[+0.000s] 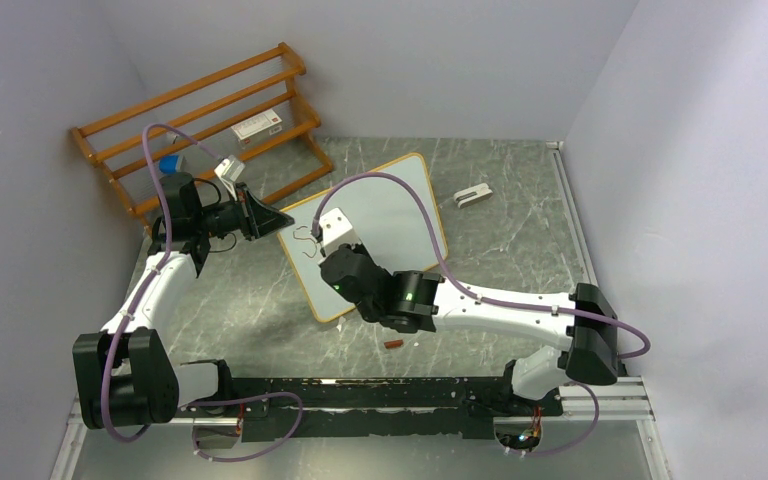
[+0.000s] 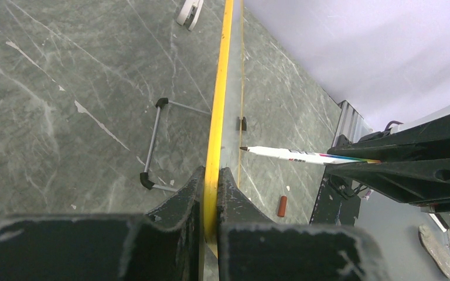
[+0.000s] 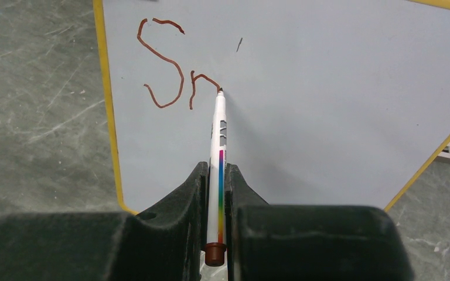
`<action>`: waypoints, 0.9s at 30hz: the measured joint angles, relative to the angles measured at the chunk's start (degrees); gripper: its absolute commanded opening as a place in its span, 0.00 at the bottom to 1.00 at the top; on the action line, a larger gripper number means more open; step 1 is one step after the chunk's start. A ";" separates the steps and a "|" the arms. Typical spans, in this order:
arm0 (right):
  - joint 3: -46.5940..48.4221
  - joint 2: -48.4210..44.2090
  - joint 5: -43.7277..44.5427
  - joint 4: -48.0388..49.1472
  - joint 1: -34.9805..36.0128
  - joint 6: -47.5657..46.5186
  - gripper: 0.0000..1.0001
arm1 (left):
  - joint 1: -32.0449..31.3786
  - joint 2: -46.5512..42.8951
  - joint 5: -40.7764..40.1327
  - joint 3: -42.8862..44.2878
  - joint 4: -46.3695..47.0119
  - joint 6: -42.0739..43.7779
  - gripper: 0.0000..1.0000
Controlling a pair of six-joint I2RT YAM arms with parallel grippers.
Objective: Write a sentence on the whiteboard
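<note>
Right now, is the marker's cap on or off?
Off. The marker has its bare tip on the whiteboard, at the end of the brown stroke; the right gripper is shut on it.

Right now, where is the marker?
In the right wrist view, the marker is clamped in the right gripper, its tip touching the whiteboard at the end of the second brown letter.

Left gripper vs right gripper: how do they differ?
The left gripper clamps the whiteboard frame edge-on; the right gripper clamps a marker. The left sits at the board's rim; the right hovers over its face, marker tip on the stroke beside the S. Shared: black jaws, both shut.
</note>
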 measured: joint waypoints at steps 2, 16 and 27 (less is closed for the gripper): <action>0.00 0.17 0.02 0.42 -0.02 -0.11 0.00 | 0.00 0.00 0.00 0.00 0.00 0.00 0.05; 0.00 1.46 -0.52 1.36 -0.44 -1.05 0.00 | 0.00 0.00 0.00 0.02 0.00 0.00 0.05; 0.02 1.46 -0.59 2.21 -0.81 -1.38 0.00 | 0.00 0.00 -0.15 0.02 -0.02 0.00 0.05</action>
